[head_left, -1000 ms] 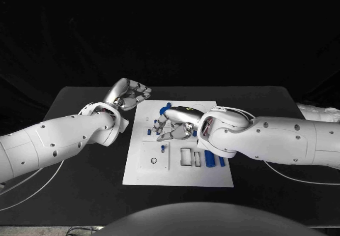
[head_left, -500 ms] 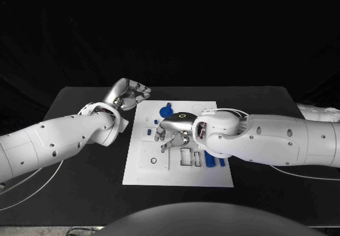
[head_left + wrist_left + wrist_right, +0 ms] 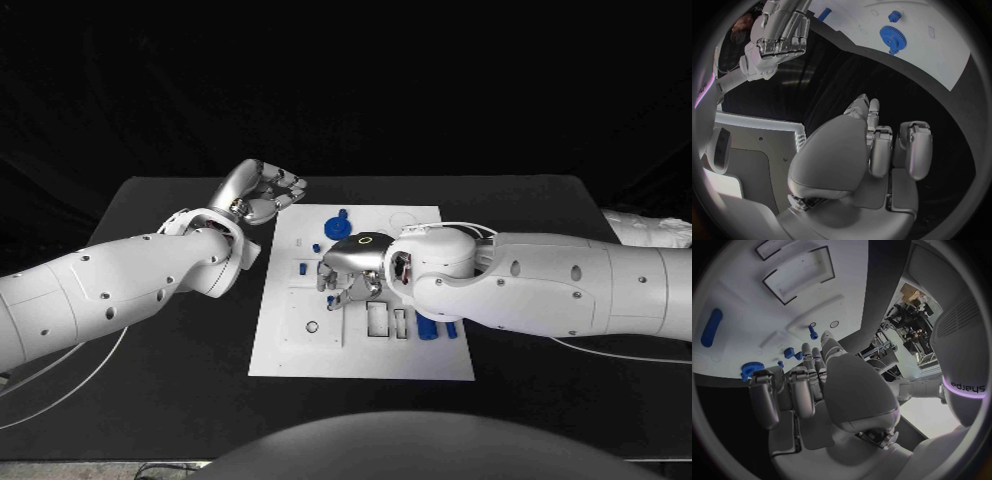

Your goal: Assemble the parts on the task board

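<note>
Two glossy white arms dotted with dark screws. Silver segmented left hand [image 3: 261, 192] and right hand [image 3: 355, 266]; thin white cables trail beneath.

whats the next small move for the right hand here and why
Probably lower the right hand a little and close its fingers on a small blue part just past its fingertips. It hovers over the middle of the task board holding nothing visible, while the left hand sits curled off the board's far left corner, out of the way.

A robotics lab: black-draped table [image 3: 173, 330], white task board [image 3: 296, 355].
</note>
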Robot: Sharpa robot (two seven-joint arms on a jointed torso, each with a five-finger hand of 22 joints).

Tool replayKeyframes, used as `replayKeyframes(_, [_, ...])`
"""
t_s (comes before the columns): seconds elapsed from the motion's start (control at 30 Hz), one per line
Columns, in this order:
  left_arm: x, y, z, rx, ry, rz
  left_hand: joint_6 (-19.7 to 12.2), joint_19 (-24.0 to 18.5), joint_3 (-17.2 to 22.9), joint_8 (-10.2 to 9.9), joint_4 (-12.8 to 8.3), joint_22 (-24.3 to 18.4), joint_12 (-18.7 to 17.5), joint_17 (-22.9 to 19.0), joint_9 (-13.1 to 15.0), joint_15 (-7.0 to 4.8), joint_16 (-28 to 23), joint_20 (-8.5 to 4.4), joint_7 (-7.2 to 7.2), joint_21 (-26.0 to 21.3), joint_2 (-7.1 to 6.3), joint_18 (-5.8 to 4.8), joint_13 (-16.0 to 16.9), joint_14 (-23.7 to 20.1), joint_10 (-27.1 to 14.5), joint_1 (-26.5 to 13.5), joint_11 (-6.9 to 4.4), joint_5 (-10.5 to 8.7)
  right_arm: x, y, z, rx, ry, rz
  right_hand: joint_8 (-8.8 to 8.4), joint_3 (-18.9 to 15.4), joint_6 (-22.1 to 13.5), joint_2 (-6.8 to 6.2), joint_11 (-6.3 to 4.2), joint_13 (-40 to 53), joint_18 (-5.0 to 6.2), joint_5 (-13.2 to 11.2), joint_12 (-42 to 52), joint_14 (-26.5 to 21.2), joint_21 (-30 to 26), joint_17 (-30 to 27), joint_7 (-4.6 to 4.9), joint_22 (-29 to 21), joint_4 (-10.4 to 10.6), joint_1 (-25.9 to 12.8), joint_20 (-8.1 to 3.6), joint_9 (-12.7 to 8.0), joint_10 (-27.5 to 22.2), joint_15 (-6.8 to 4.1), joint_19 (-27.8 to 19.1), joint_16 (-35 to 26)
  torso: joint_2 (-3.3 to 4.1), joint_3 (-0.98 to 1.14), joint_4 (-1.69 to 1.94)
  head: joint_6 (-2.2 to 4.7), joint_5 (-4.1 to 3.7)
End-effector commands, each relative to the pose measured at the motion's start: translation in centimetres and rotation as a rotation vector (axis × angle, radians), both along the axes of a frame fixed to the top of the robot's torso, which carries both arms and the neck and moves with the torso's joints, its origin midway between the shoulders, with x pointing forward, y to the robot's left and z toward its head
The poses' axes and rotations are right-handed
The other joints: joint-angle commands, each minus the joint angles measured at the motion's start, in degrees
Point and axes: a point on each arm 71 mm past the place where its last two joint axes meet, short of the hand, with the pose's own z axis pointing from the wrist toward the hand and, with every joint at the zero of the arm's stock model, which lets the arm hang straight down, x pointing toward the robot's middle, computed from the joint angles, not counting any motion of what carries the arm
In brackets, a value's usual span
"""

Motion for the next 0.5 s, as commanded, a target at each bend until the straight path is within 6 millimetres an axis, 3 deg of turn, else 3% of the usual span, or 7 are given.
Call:
replayKeyframes(0.03, [-0.05,-0.30,0.06,0.002,-0.001,-0.019,0.44,5.13,0.37,-0.06,0.02,14.64,-0.21,15.07,0.08,-0.27,-0.29,-0.47,-0.02,0.21,0.14,-0.97,-0.03,5.97,0.43,0.34,-0.11,-0.21,-0.01,0.00,-0.32,-0.057,-0.005,-0.001,-0.20,0.09,-0.27,-0.09,-0.18,-0.01,-0.82,-0.27,-0.42,6.07,0.26,15.10,-0.27,15.05,-0.43,0.61,-0.43,-0.12,0.67,-0.43,5.96,0.23,0.06,-0.03,0.01,0.00,-0.01])
replayKeyframes(0.5, [-0.05,-0.39,0.06,0.001,0.000,-0.021,0.44,5.13,0.37,-0.06,0.02,14.64,-0.21,15.07,0.08,-0.27,-0.29,-0.47,-0.02,0.21,0.14,-0.97,-0.03,5.97,0.43,0.34,-0.11,-0.21,0.15,0.75,-1.02,-0.089,0.006,-0.013,0.21,1.42,1.55,0.59,-1.51,-0.08,-0.82,-0.22,-2.00,6.07,0.26,15.10,-0.49,15.05,-0.35,1.66,-1.66,-0.70,4.54,-1.91,5.96,0.23,0.03,0.00,0.05,0.00,-0.27])
